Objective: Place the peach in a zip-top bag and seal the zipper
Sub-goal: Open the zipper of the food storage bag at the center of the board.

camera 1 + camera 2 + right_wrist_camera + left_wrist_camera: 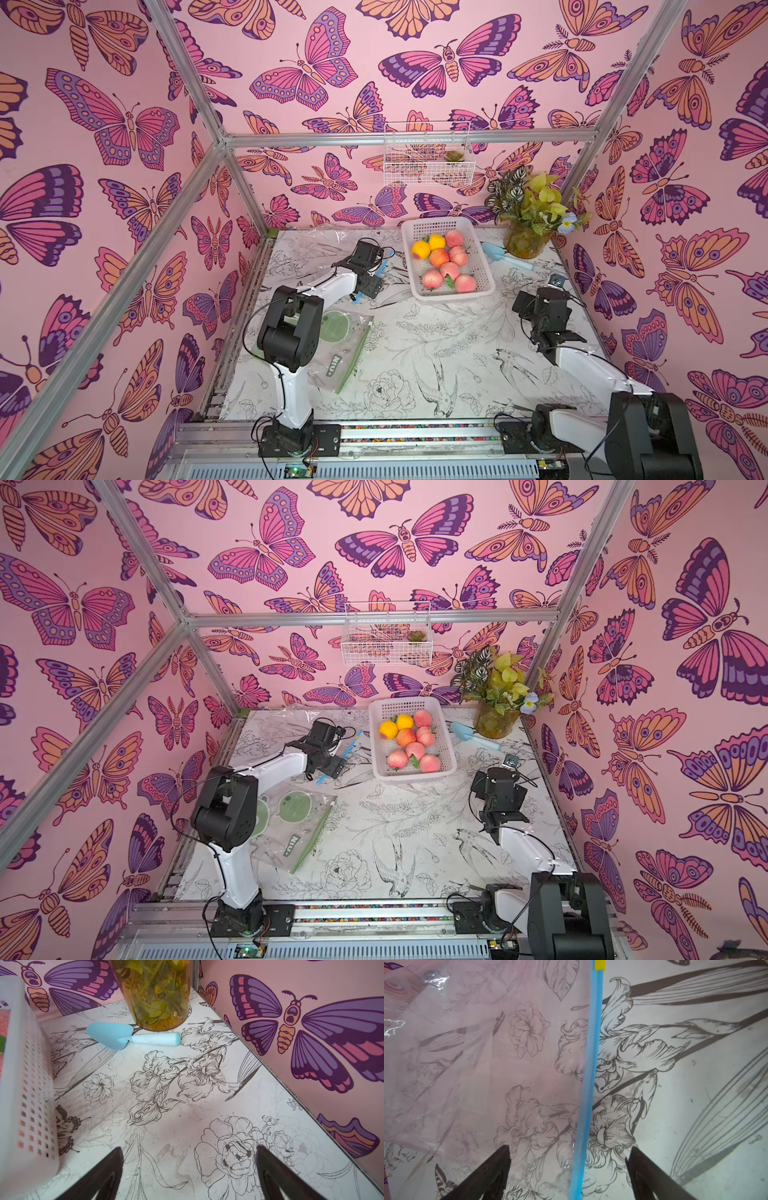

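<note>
Several pink peaches (pixel 439 257) and two yellow fruits lie in a white basket (pixel 484 286) at the back of the table. A clear zip-top bag (pixel 477 1064) with a blue zipper (pixel 591 1064) lies flat at the back left; its yellow slider (pixel 599 965) sits at one end of the strip. My left gripper (pixel 570 1151) hangs open just above it, one finger on each side of the zipper; both top views show the left gripper (pixel 372 286) (pixel 328 766) there. My right gripper (pixel 188 1151) is open and empty over bare table, right of the basket (pixel 27 1084).
A second bag (pixel 349 353) with a green zipper and green circles lies under my left arm. A vase of plants (pixel 528 243) and a blue trowel (pixel 116 1035) stand at the back right. A wire basket (pixel 424 158) hangs on the wall. The side wall is close to my right gripper.
</note>
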